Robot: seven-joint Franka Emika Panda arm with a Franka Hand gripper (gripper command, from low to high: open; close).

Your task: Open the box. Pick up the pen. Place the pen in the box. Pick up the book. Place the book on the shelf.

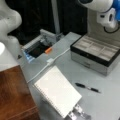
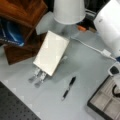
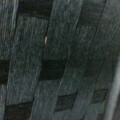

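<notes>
The box (image 1: pixel 96 52) stands open; the black pen (image 1: pixel 87 88) lies before it, beside the tilted off-white book (image 1: pixel 58 90), near the brown shelf (image 1: pixel 13 95).

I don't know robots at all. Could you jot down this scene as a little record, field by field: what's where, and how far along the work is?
box: open, pale compartments showing, no pen visible inside
pen: lying on the grey table, between book and box
book: off-white, on the table, not on the shelf
shelf: reddish-brown wood, at a front view's left
gripper: up beside the raised lid; holds nothing that shows
work so far: box opened only
</notes>
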